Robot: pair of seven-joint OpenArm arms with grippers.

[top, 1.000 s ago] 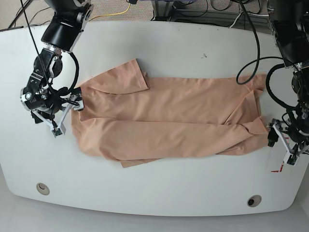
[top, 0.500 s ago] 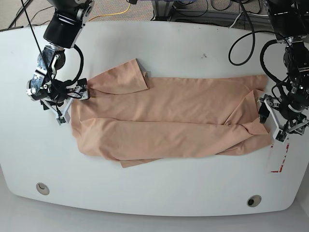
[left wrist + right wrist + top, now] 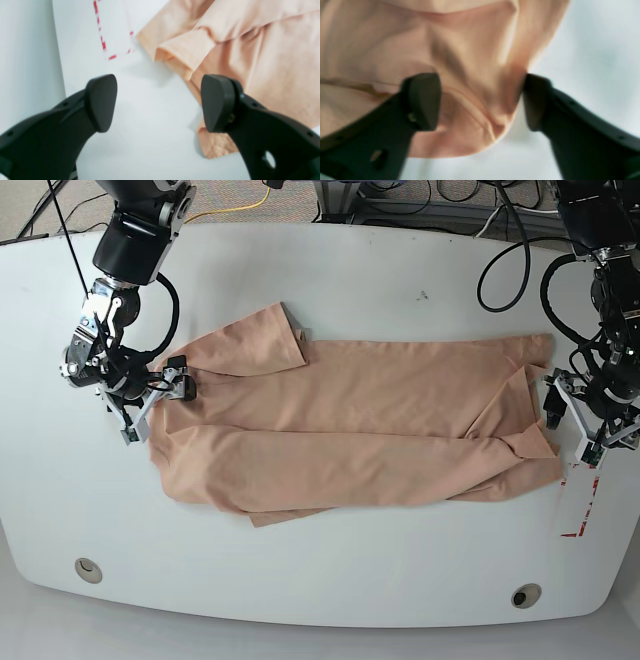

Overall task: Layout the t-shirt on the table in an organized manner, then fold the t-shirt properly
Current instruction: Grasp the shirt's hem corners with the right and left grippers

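Right gripper [image 3: 480, 102] jaws released astride t-shirt [image 3: 350, 430] edge | left gripper [image 3: 160, 102] jaws released beside its hem | risk: shallow pinch slips, layers bunch

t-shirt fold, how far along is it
Done: the t-shirt lies spread lengthwise on the table, partly folded, wrinkled. In hand: the right claw is open astride its edge; the left claw is open beside the other end. Left: gripping, squaring up, final folds.

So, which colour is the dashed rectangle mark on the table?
Red, on the white table; the mark shows best in the left wrist view.
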